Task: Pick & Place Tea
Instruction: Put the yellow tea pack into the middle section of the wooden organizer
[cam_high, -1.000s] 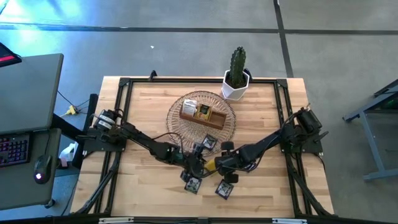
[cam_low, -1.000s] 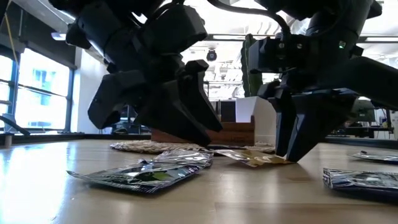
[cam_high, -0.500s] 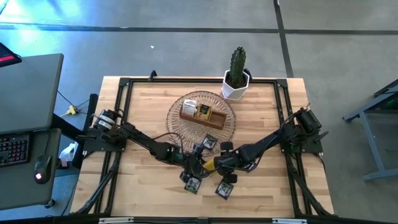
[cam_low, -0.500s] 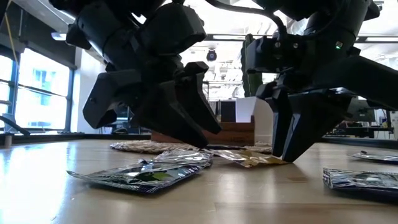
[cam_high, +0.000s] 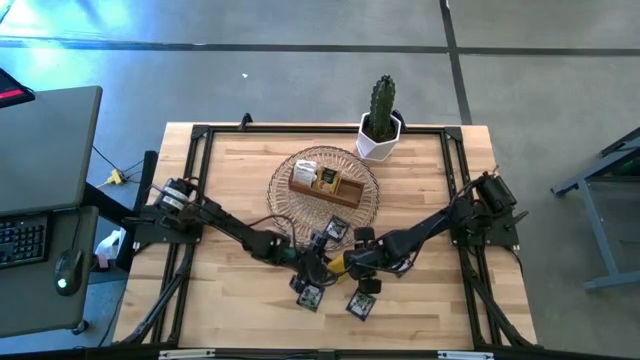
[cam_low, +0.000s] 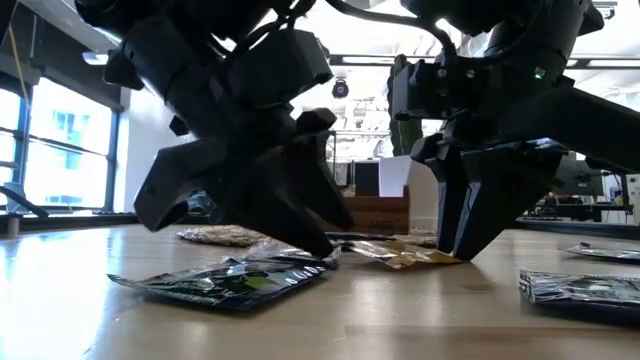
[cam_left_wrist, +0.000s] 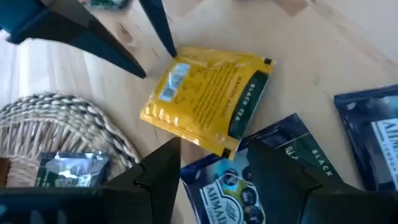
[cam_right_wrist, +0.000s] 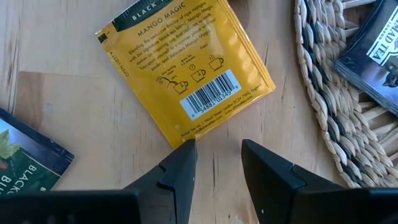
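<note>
Flanking the yellow tea packet (cam_right_wrist: 185, 70) — both end effectors, fingers parted.

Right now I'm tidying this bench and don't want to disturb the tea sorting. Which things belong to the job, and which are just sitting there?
Part of the job:
- yellow tea packet, flat on the table between both grippers
- blue tea packet beside it
- left gripper, open
- right gripper, open
- wooden box in the wicker basket

Just lying about:
- potted cactus
</note>
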